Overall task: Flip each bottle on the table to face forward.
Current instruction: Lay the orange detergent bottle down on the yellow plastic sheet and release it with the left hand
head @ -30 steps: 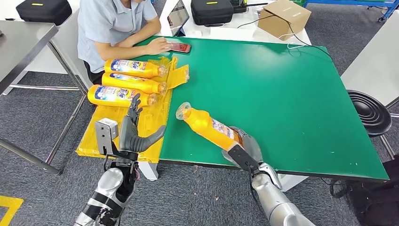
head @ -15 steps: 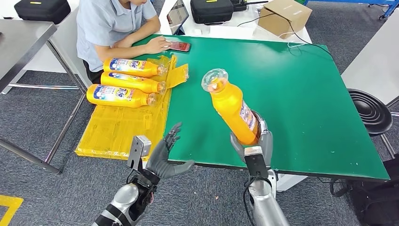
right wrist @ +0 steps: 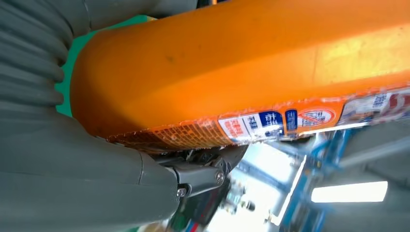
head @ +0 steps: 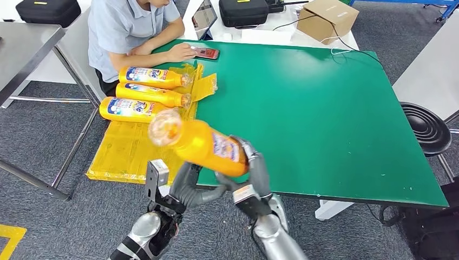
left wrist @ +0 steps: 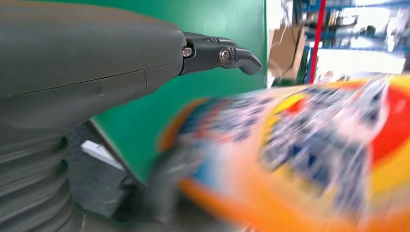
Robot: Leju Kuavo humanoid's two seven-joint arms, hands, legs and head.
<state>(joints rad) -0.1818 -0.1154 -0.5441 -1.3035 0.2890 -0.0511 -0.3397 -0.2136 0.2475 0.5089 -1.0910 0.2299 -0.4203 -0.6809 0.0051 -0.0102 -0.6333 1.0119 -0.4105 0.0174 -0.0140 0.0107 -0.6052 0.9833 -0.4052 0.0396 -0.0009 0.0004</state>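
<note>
Three bottles (head: 143, 93) lie side by side on the yellow tray (head: 130, 154), labels up, apparently already sorted; a person (head: 127, 27) sits beyond. From the head view, the right hand (head: 251, 168) grips a fourth bottle (head: 197, 142) by its base, lifted off the green table (head: 325, 108), cap toward the tray, likely for handover. The left hand (head: 187, 184) waits beneath, fingers spread and empty. Left wrist view: blurred label close by. Right wrist view: fingers wrapped on the orange body.
</note>
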